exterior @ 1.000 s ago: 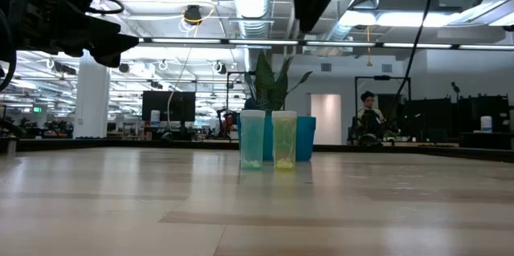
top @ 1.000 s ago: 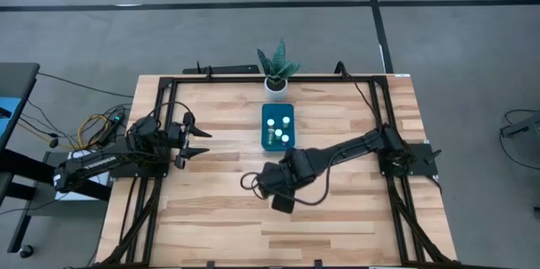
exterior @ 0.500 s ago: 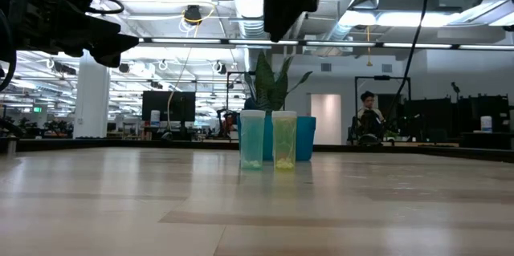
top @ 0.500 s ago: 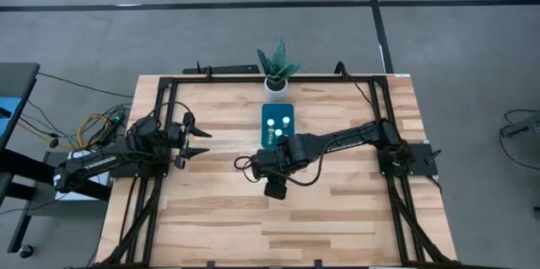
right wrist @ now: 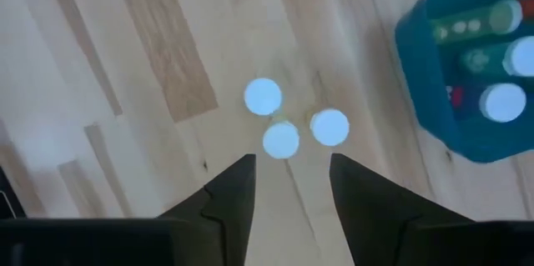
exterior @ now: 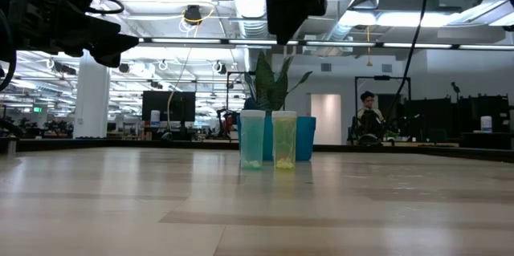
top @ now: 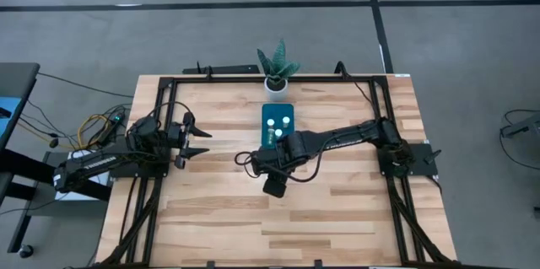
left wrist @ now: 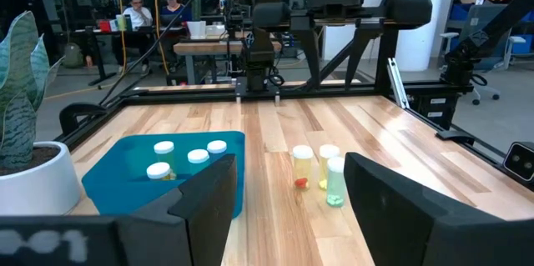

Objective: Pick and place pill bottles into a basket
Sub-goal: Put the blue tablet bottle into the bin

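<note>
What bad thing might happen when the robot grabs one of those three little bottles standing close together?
1. The three pill bottles outside the basket stand bunched. The right gripper is open above them, so a finger coming down might knock over a neighbour.
2. The basket is close by, so a tipped bottle might roll against it.
3. Bottles already sit inside, so a dropped one might land on top of them.
</note>
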You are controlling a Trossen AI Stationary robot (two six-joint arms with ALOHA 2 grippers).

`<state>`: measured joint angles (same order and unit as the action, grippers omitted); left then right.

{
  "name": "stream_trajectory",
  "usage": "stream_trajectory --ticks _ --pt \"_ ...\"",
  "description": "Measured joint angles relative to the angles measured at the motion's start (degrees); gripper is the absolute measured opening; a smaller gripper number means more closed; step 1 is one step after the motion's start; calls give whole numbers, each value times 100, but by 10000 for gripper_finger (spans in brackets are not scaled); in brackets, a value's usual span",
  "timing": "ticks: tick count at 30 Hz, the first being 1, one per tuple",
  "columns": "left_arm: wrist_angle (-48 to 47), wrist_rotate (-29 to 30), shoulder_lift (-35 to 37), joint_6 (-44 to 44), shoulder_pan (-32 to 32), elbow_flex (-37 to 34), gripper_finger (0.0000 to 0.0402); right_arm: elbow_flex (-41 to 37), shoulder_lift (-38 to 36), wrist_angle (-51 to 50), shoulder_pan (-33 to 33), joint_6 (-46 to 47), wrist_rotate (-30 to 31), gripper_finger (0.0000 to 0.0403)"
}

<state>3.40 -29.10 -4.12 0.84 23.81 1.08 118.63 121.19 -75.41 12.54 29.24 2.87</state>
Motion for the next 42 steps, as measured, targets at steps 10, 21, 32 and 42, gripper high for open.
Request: stream_trajectory --ticks 10,21,32,42 --pt "2 0 2 0 0 0 213 0 0 2 112 302 -26 159" --pt "0 -2 1 0 -2 0 213 2 0 86 264 459 -41 159" --pt "0 0 0 0 0 0 213 -244 2 470 282 -160 -41 155" --pt "1 0 1 0 0 0 213 -656 -2 1097 145 -1273 -147 160"
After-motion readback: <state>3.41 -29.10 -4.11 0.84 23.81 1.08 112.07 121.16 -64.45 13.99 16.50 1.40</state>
